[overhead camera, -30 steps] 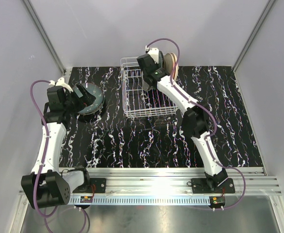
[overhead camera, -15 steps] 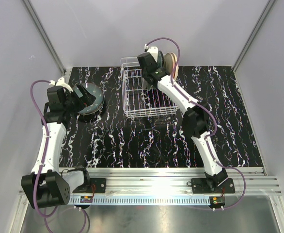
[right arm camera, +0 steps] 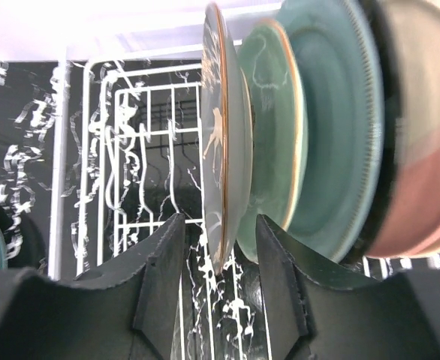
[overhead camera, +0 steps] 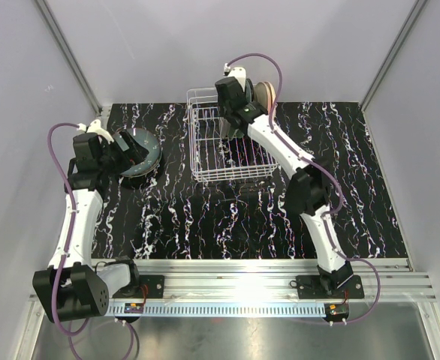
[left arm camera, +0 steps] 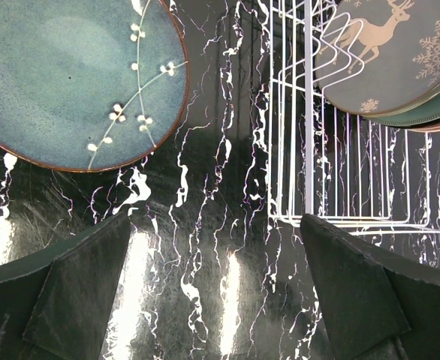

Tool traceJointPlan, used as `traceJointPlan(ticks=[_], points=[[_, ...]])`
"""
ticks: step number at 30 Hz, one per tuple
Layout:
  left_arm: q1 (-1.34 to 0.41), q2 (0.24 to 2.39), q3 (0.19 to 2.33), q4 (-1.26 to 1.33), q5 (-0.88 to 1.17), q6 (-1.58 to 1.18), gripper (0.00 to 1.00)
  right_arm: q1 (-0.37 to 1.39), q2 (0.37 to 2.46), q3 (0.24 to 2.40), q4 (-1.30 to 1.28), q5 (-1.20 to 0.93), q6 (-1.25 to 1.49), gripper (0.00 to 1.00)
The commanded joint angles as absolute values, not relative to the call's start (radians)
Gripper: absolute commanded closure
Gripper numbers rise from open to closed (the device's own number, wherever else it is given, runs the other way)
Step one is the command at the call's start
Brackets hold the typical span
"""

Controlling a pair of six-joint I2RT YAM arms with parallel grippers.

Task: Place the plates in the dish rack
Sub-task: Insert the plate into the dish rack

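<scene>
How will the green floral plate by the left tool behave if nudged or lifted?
The floral plate looks glazed, probably stiff, slippery and breakable. Lying on a dark round support above the glossy table, it would likely slide when pushed, and its low rim may resist grasping.

table (overhead camera: 227, 217): black, white-veined | dish rack (overhead camera: 209, 146): standing far centre | blue-green plate (left arm camera: 62, 75): lying left

Lab cell: grey panels (overhead camera: 205, 45), aluminium rail (overhead camera: 280, 285)
</scene>
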State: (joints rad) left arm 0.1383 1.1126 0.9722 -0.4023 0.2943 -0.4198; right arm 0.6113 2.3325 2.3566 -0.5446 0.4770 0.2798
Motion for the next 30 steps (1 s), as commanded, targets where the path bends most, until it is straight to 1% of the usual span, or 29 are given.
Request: traceJointPlan(ticks=[1,5,13,22,25,27,30], points=[[0.144,1.106,0.983,-0.370,0.293,-0.391,0.01,0.629,2.169,2.318,-0.505,0.465,0.253,0.50],[0.155,1.095,0.970,-0.388,0.189,-0.406,0.01,0.630,2.086,2.225,-0.492,0.440,0.262,0.48],[0.196,1.137,0.956,-0.393,0.088,-0.422,0.01,0.629,1.832,1.881,-0.359,0.275,0.317,0.47],[0.268,1.181,0.922,-0.362,0.078,-0.463,0.01,0.623,1.588,1.519,-0.247,0.075,0.325,0.44],[0.285,1.195,0.911,-0.322,0.091,-0.469,0.01,0.609,1.513,1.396,-0.210,0.063,0.373,0.43],[0.301,1.219,0.928,-0.322,0.100,-0.500,0.02,0.588,1.458,1.288,-0.152,0.051,0.428,0.44],[0.304,1.265,0.966,-0.321,0.074,-0.529,0.04,0.572,1.404,1.180,-0.095,0.051,0.448,0.44]])
